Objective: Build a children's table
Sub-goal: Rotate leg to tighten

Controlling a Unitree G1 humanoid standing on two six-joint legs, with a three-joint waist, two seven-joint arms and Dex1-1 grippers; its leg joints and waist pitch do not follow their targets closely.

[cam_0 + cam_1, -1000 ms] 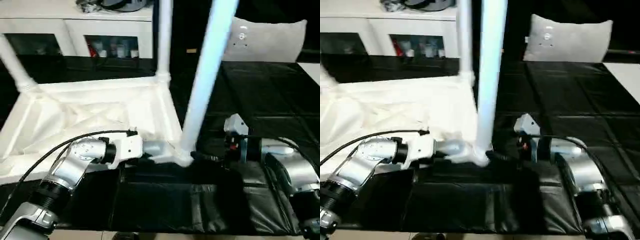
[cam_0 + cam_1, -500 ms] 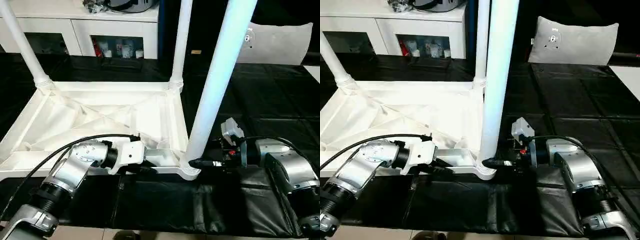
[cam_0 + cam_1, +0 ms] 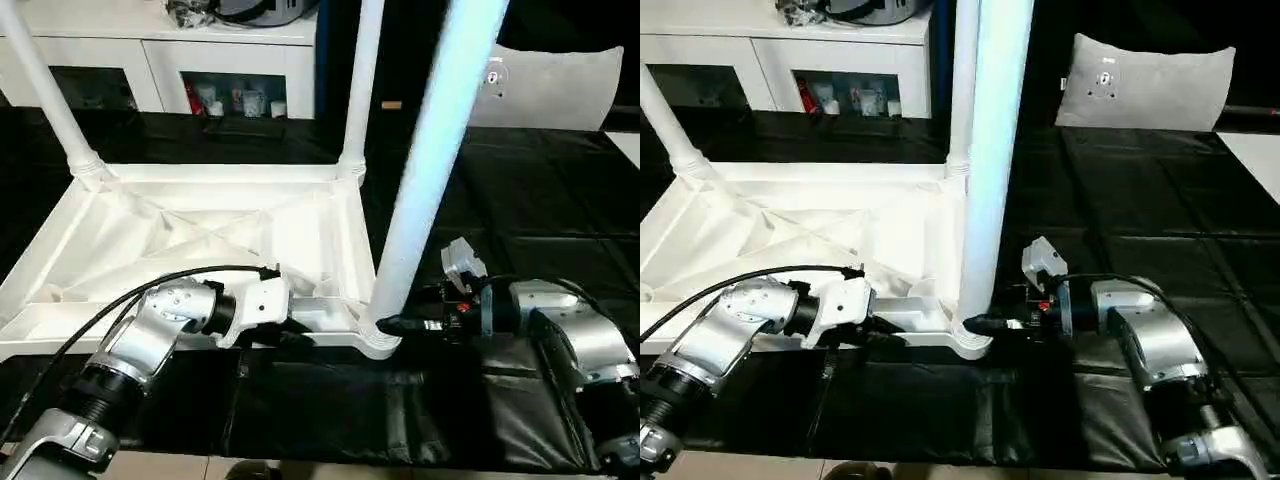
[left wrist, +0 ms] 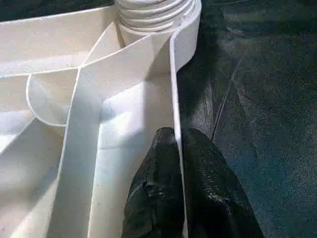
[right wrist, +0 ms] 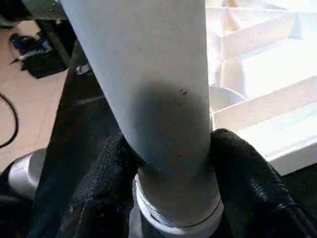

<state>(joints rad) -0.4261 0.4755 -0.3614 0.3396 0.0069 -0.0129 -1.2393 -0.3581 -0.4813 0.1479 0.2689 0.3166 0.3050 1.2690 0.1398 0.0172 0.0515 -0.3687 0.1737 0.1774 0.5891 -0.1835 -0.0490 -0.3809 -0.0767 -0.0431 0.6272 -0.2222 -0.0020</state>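
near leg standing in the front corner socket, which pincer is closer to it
Right. The right pincer has a finger on each side of the near leg, just above its socket. The left pincer pinches the tabletop's front rim, short of that corner.

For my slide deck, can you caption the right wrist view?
Right tool closed around the base of a white table leg at its corner socket.

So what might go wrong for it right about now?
The near leg leans, and the right gripper holds it only at the base, beside the corner socket; it could bind or tip. The left gripper pinches just the thin rim of the upturned table top, so a hard twist might slide it.
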